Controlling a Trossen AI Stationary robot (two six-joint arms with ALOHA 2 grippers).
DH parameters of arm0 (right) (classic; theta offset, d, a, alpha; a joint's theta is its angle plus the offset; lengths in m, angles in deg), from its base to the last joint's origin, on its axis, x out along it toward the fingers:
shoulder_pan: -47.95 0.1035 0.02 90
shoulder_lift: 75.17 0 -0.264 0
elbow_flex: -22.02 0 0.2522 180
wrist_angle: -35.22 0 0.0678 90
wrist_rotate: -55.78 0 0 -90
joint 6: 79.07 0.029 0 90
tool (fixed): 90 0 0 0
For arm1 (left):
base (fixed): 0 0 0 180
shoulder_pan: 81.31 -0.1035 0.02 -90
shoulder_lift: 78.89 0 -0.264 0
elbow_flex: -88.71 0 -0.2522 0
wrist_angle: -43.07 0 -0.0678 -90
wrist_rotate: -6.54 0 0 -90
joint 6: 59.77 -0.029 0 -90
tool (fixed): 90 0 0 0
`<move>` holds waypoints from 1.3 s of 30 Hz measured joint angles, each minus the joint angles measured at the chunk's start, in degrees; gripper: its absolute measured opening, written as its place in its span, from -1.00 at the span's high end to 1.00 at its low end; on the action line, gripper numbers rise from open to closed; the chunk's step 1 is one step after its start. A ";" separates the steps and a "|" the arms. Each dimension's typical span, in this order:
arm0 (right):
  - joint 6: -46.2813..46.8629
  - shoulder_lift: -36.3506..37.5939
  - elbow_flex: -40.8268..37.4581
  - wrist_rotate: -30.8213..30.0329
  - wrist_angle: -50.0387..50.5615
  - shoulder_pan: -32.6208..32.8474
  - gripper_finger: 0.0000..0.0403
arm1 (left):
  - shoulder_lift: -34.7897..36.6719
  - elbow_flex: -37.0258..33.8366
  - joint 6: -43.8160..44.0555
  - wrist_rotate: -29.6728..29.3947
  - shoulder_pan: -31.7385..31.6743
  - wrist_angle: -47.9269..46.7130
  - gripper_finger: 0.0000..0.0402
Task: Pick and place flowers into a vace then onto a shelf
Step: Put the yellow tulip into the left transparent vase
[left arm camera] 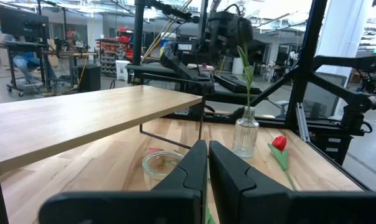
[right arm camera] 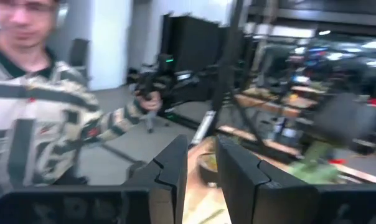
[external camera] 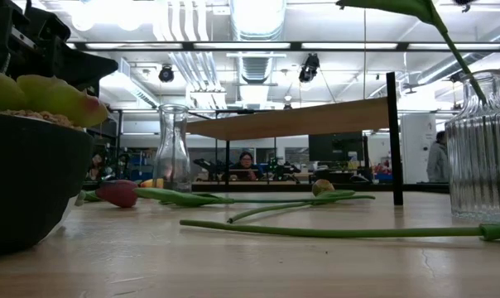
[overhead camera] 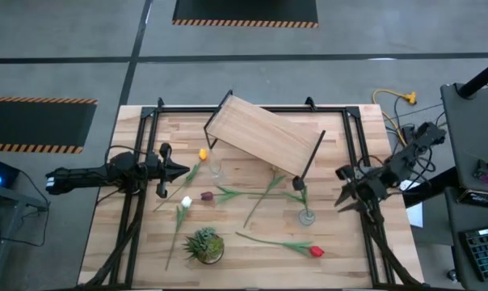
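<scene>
The shelf (overhead camera: 264, 137) stands askew at the table's far middle on thin black legs. Several tulips lie flat on the tabletop: yellow (overhead camera: 202, 153), white (overhead camera: 186, 202), maroon (overhead camera: 208, 196) and red (overhead camera: 315, 251). One green stem (left arm camera: 247, 74) stands in the ribbed glass vase (overhead camera: 307, 214). A clear vase (overhead camera: 216, 170) stands upright near the shelf's left legs. My left gripper (overhead camera: 182, 170) is shut and level, just left of the clear vase, holding nothing. My right gripper (overhead camera: 341, 196) is nearly shut, right of the ribbed vase, above the table.
A small potted plant (overhead camera: 205, 245) sits near the table's near edge. Black frame rails (overhead camera: 139, 194) run along the left and right sides of the table. A person in a striped top (right arm camera: 45, 118) shows beyond the table in the right wrist view. Bare wood lies between the flowers.
</scene>
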 joint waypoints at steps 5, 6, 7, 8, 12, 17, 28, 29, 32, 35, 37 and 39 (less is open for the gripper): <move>1.27 5.07 -2.20 -3.31 0.47 -3.42 0.66 | 0.00 0.00 -0.01 0.01 0.01 0.00 1.00; 1.29 5.93 -2.41 -3.40 1.01 -4.00 0.66 | 0.00 0.00 -0.04 0.00 0.00 0.00 1.00; 1.36 6.68 -2.48 -3.45 1.93 -4.60 0.66 | 0.00 0.00 -0.17 -0.01 0.00 0.00 1.00; 1.71 7.38 -2.52 -3.97 3.22 -5.21 0.65 | 0.00 0.00 -0.22 0.01 0.00 0.00 1.00; 7.08 9.83 -1.72 -13.53 10.50 -7.44 0.66 | 0.00 0.00 -0.24 0.01 0.00 0.00 1.00; 5.42 12.26 -1.43 -7.85 11.62 -8.51 0.65 | 0.00 0.00 -0.24 0.01 0.00 0.00 1.00; 5.68 16.29 -1.28 1.48 9.05 -10.34 0.66 | 0.00 0.00 -0.25 -0.01 0.00 0.00 1.00; 5.75 16.18 -1.28 1.71 7.80 -10.34 0.67 | 0.00 0.00 -0.56 -0.04 0.02 0.00 1.00; 6.90 14.99 -1.26 1.68 6.94 -10.68 0.68 | 0.00 0.00 -3.21 -0.31 0.01 0.05 1.00; 8.79 12.23 -1.82 1.32 6.13 -11.03 0.69 | 0.00 0.00 -4.17 -0.34 0.00 0.50 1.00; 8.83 9.61 -2.83 1.35 1.93 -11.22 0.69 | 0.00 0.00 -4.27 -0.36 0.00 0.62 1.00; 8.47 6.53 -4.03 1.34 -2.18 -11.22 0.69 | 0.01 0.00 -4.31 -0.36 0.01 1.10 1.00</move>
